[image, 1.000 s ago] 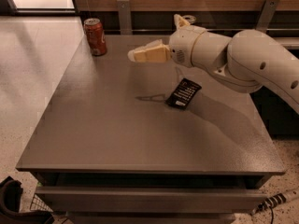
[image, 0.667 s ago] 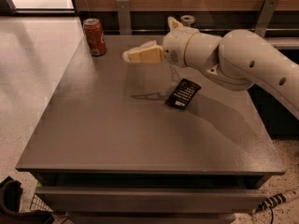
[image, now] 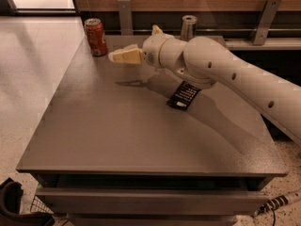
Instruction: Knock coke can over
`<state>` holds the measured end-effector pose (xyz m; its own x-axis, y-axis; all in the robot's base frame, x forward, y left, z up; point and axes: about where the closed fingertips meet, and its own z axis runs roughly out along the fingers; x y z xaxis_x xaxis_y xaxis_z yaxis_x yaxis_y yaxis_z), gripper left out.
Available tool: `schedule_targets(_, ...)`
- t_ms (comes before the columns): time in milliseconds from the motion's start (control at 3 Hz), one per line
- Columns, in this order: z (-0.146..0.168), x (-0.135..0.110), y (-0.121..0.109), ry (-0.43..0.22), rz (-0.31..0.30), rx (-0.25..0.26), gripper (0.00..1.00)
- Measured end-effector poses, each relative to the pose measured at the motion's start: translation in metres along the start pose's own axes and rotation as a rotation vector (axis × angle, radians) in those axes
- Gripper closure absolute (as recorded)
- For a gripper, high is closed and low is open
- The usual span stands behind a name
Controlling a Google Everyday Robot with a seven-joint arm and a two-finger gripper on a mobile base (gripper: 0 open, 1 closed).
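Observation:
The coke can (image: 96, 36) is short, red-orange with a silver top, and stands upright at the far left corner of the grey table (image: 117, 131). My gripper (image: 114, 56) hangs above the table just right of the can and slightly nearer to the camera, its cream fingers pointing left toward it. A small gap still separates the fingertips from the can. The white arm reaches in from the right.
A tall slim silver can (image: 188, 28) stands at the table's far edge behind the arm. A black snack packet (image: 184, 96) lies flat on the table under the arm. A wooden wall with metal brackets runs behind the table. Pale floor lies to the left.
The gripper has moved left, closer to the coke can. The can, the silver can and the packet have not moved.

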<state>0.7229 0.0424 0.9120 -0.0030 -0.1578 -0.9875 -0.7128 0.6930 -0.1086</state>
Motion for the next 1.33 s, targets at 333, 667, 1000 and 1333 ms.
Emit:
schedule_targets(333, 0.046, 0.007, 0.002, -0.061, 0.037, -0.017, 0.0)
schedule_targets(667, 0.081, 0.001, 0.005, -0.093, 0.061, -0.053, 0.0)
schedule_targets(1000, 0.099, 0.001, 0.004, -0.078, 0.064, -0.073, 0.0)
schedule_targets(1333, 0.125, -0.001, 0.008, -0.068, 0.07, -0.109, 0.0)
